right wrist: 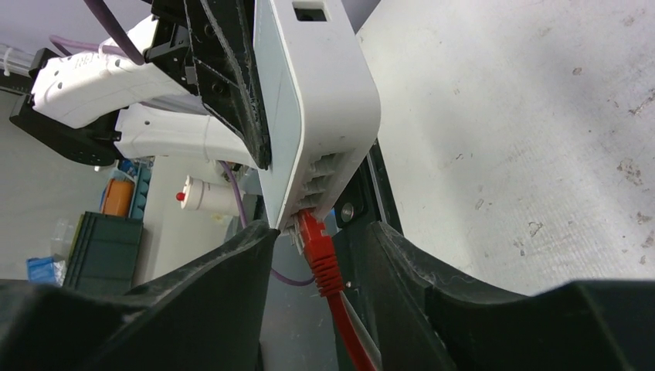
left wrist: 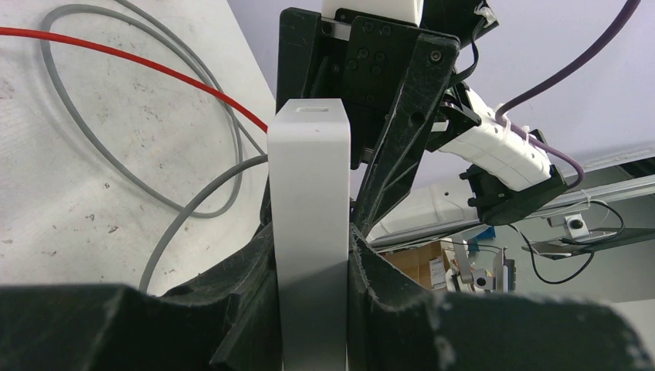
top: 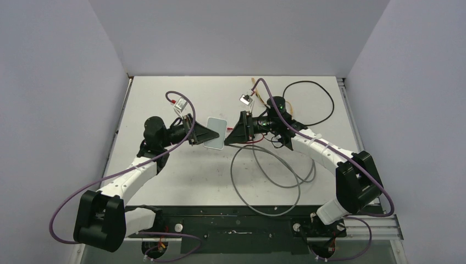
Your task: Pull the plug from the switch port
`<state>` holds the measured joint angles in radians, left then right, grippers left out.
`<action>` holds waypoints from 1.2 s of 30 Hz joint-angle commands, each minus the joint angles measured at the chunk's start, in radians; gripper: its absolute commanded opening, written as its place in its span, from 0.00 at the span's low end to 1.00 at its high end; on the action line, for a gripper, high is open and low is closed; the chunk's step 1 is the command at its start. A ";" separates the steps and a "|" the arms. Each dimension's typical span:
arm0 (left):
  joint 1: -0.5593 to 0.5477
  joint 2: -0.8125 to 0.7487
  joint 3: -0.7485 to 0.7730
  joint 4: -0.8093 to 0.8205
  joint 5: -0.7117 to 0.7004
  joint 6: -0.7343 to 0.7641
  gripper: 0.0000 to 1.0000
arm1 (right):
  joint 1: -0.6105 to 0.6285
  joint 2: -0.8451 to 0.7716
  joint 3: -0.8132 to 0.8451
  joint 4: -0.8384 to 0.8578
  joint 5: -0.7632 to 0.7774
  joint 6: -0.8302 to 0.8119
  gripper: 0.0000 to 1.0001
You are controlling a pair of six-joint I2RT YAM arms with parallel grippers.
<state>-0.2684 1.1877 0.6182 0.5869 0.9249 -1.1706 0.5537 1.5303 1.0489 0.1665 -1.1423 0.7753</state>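
The switch, a flat white box, is held off the table between the two arms. My left gripper is shut on its flat faces. The row of ports is on the narrow edge facing my right wrist. A red plug sits in the lowest port, and its red cable trails away. My right gripper straddles this plug with its jaws apart. There is a visible gap on the plug's left side, and the left fingertip is at the box's corner.
A grey cable loops over the table below the switch. A black cable curls at the back right. A small clear connector lies behind the right gripper. White walls enclose the table on three sides.
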 commanded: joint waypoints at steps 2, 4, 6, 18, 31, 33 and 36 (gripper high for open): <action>0.004 -0.034 0.044 0.074 0.002 0.000 0.00 | 0.009 -0.013 0.022 0.108 -0.021 0.024 0.56; 0.004 -0.037 0.041 0.074 0.001 0.000 0.00 | 0.009 -0.017 0.017 0.116 -0.019 0.028 0.58; 0.005 -0.038 0.040 0.074 -0.001 0.000 0.00 | 0.009 -0.021 0.015 0.117 -0.021 0.030 0.58; 0.004 -0.042 0.029 0.074 -0.001 0.002 0.00 | 0.008 -0.028 0.010 0.148 -0.039 0.055 0.35; 0.006 -0.042 0.026 0.074 -0.009 0.004 0.00 | -0.001 -0.050 -0.005 0.155 -0.049 0.059 0.56; 0.005 -0.041 0.025 0.073 -0.008 0.003 0.00 | -0.001 -0.050 -0.005 0.159 -0.049 0.060 0.47; 0.006 -0.041 0.025 0.073 -0.008 0.004 0.00 | -0.004 -0.050 -0.006 0.171 -0.049 0.070 0.38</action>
<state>-0.2684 1.1744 0.6182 0.5869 0.9211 -1.1709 0.5564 1.5295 1.0466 0.2592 -1.1713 0.8471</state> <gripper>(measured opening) 0.254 0.414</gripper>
